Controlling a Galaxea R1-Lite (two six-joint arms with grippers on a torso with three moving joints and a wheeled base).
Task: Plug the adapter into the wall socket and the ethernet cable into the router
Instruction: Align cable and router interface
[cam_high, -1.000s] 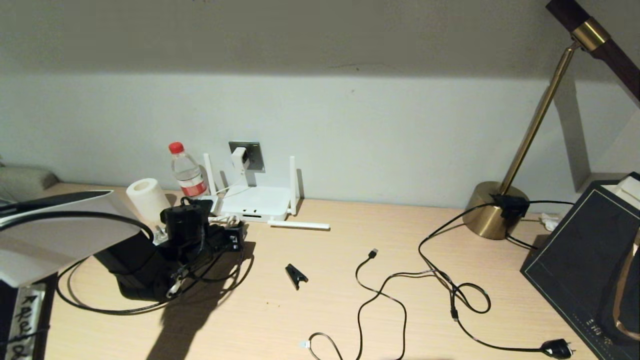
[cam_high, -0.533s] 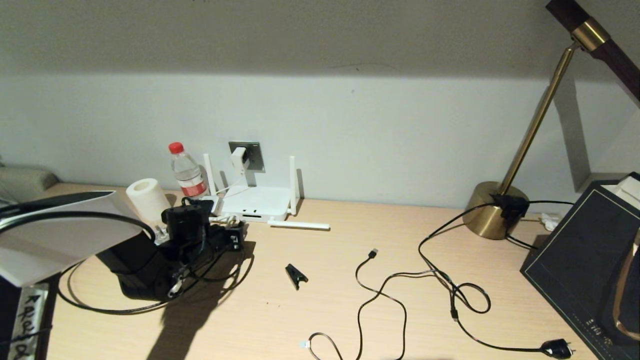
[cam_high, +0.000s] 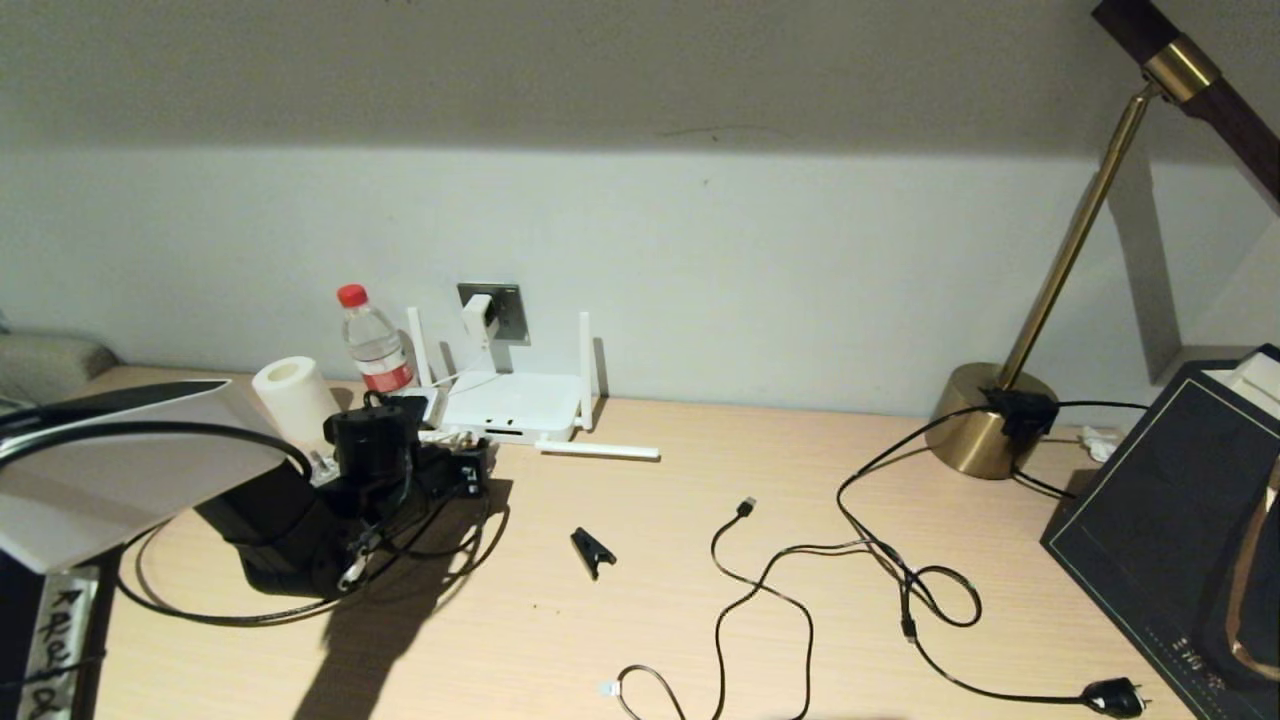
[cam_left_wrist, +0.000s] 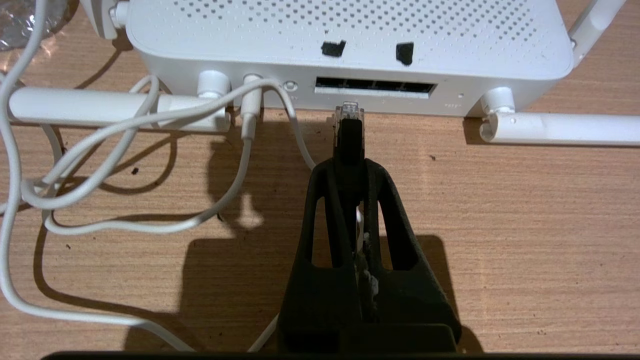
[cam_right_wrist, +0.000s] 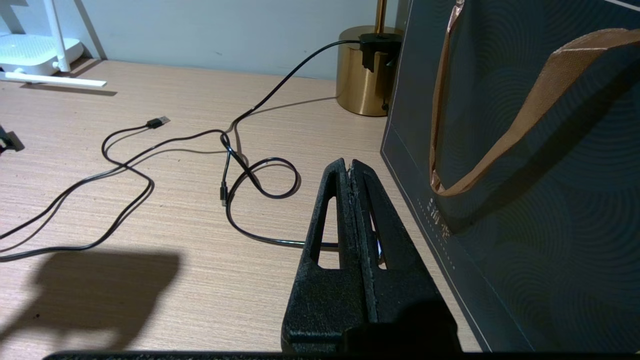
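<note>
While the small white cube-shaped adapter is sitting plugged into the square dark grey wall socket just above the router, the left gripper is pinching the thick black ethernet cable just in front of the flat white rectangular router with its slim stick antennas. The cable's clear plastic clip plug is pointing at the router's row of dark ports, its tip just short of the second opening from the row's left end and not yet inside. The adapter's thin white cord is looping across the light wooden desk beside the router and running into a round jack on the same edge. Well apart from the router, the right gripper is hovering with its fingers pressed together beside a dark paper bag.
</note>
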